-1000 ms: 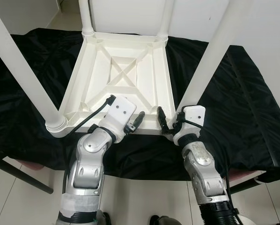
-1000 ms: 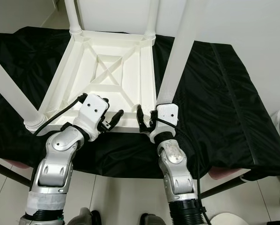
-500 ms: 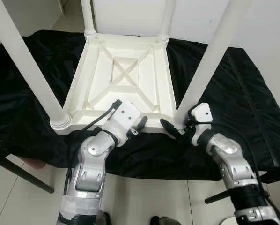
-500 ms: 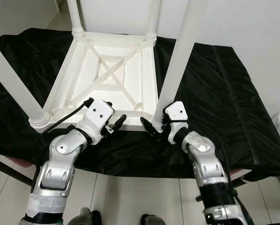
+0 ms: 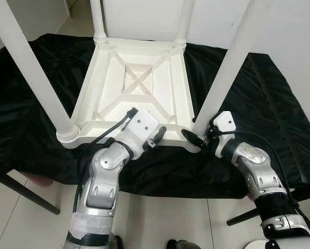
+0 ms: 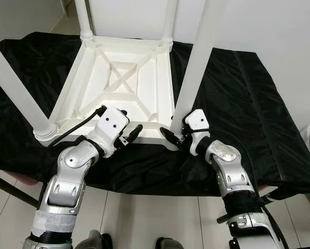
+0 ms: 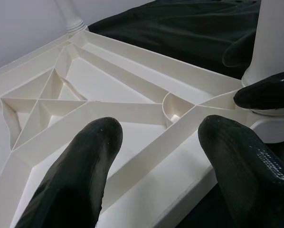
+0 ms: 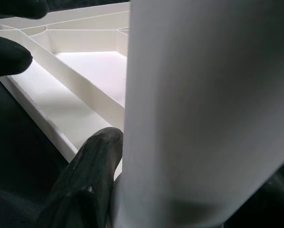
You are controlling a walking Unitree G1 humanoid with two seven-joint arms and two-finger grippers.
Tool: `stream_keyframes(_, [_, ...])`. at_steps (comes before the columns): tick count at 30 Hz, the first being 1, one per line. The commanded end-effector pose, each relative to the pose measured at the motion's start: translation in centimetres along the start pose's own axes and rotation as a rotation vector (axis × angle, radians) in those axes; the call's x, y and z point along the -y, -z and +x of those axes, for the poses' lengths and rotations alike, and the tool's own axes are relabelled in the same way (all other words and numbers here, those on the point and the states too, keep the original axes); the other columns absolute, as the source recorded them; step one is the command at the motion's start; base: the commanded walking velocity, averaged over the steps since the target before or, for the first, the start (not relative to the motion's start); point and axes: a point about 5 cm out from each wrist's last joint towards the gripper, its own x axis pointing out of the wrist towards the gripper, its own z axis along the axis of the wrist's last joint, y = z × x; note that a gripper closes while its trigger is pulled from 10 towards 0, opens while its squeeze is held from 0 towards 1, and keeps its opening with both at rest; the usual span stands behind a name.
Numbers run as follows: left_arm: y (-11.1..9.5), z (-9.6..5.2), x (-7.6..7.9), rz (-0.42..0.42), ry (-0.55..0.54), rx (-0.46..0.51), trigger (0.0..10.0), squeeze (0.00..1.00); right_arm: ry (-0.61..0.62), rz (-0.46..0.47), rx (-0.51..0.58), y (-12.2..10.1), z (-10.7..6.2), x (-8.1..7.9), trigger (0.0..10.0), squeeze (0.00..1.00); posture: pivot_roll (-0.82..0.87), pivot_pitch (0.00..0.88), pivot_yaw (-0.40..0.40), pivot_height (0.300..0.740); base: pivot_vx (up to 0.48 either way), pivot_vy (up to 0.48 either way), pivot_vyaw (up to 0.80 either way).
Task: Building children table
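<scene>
A white children's table (image 5: 100, 106) lies upside down on black cloth, its ribbed underside facing up and its legs standing upright. My left gripper (image 5: 158, 137) is open at the table's near rim, and its two black fingers (image 7: 80, 180) are spread over the ribs. My right gripper (image 5: 192, 139) reaches in from the right to the base of the near right leg (image 5: 228, 67). One finger (image 8: 87, 183) presses the leg's side and the other sits on its far side. The near left leg (image 5: 30, 72) stands apart from both grippers.
The black cloth (image 5: 279, 104) covers a low platform that drops off at its near edge to pale floor. A dark support bar (image 5: 25, 194) runs under the left front. Two far table legs (image 5: 96, 18) rise against a white wall.
My right arm has swung out to the right and its gripper has turned onto the base of the near right leg. The left gripper has edged slightly right along the rim.
</scene>
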Motion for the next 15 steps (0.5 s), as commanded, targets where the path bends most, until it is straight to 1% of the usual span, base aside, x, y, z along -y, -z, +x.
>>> stream_keyframes(1, [0.0,0.2,-1.0,0.01,-0.189,-0.002,10.0,0.0,0.0,0.041,0.007,0.3,0.3,-1.2,10.0,0.0,-0.07,0.127,-0.004,0.74,0.0,0.0,0.0])
stream_keyframes(2, [0.0,0.2,-1.0,0.01,-0.189,-0.002,10.0,0.0,0.0,0.041,0.007,0.3,0.3,-1.2,10.0,0.0,-0.07,0.127,-0.004,0.74,0.0,0.0,0.0])
stream_keyframes(5, [0.0,0.2,-1.1,0.011,-0.194,0.0,10.0,0.0,0.086,0.068,0.037,-0.2,0.6,-1.6,10.0,0.0,-0.07,0.128,-0.011,0.74,0.0,0.0,0.0])
stream_keyframes(6, [0.0,0.2,-1.1,0.011,-0.194,0.0,10.0,0.0,0.086,0.068,0.037,-0.2,0.6,-1.6,10.0,0.0,-0.07,0.128,-0.011,0.74,0.0,0.0,0.0])
stream_keyframes(8, [0.0,0.2,-1.0,0.006,-0.196,0.001,10.0,0.0,0.126,0.08,0.043,-0.4,0.7,-1.9,10.0,0.0,-0.07,0.126,-0.015,0.74,0.0,0.0,0.0])
stream_keyframes(9, [0.0,0.2,-1.0,0.0,-0.197,0.001,10.0,0.0,0.157,0.096,0.063,-0.7,0.9,-2.3,10.0,0.0,-0.07,0.126,-0.015,0.74,0.0,0.0,0.0])
stream_keyframes(11, [0.1,0.2,-0.9,-0.004,-0.197,0.001,10.0,0.0,0.179,0.108,0.078,-0.9,1.0,-2.6,10.0,0.0,-0.08,0.126,-0.017,0.74,0.0,0.0,0.0])
stream_keyframes(12, [0.2,0.1,-0.9,-0.007,-0.199,-0.001,10.0,0.0,0.221,0.112,0.092,-1.1,1.2,-3.1,10.0,0.0,-0.08,0.124,-0.02,0.74,0.0,0.0,0.0])
stream_keyframes(13, [0.2,0.1,-0.9,-0.007,-0.199,-0.001,10.0,0.0,0.221,0.112,0.092,-1.1,1.2,-3.1,10.0,0.0,-0.08,0.124,-0.02,0.74,0.0,0.0,0.0])
stream_keyframes(15, [0.4,0.0,-0.8,-0.012,-0.202,-0.006,10.0,0.0,0.298,0.11,0.107,-1.5,1.3,-3.6,10.0,0.0,-0.08,0.123,-0.022,0.74,0.0,0.0,0.0])
